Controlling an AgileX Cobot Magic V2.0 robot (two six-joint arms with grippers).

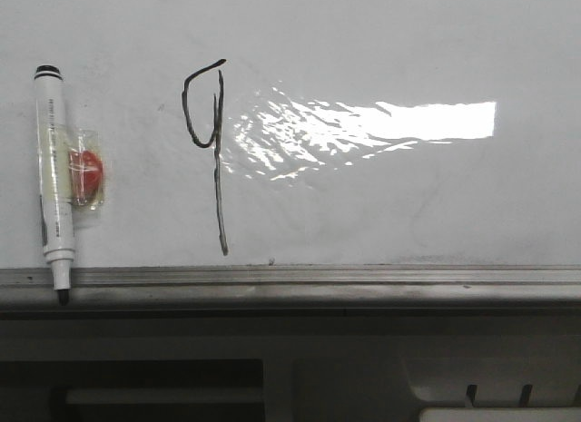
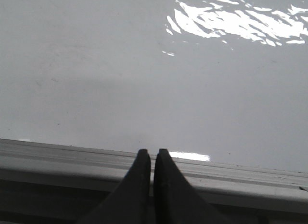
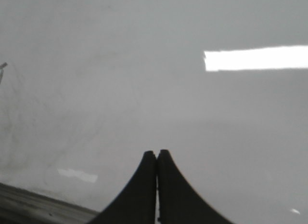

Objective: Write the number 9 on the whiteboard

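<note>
one hand-drawn number 9 (image 1: 211,145) is seen in the front view, in thin black marker on the whiteboard (image 1: 408,204). its narrow loop sits at the top and a long straight stem runs down toward the grey metal rail (image 1: 363,277) along the board's near edge, ending just short of it. a bright glare patch (image 1: 381,122) lies just right of the loop. left of the figure, well apart from it, a white marker pen (image 1: 53,177) lies on the board, its black tip reaching over the rail. a small red object in clear wrapping (image 1: 87,175) is seen touching the pen's right side.

neither gripper is visible in the front view. in the left wrist view, the left gripper (image 2: 153,159) is shown with its dark fingers (image 2: 139,185) pressed together, holding nothing, above the rail, with bare board beyond. in the right wrist view, the right gripper (image 3: 157,159) is likewise shown with fingers (image 3: 175,190) together and empty, over plain board. only the tip of the 9's top and a bit of its stem are seen at the left edge of the right wrist view, to the left of the fingers.
</note>
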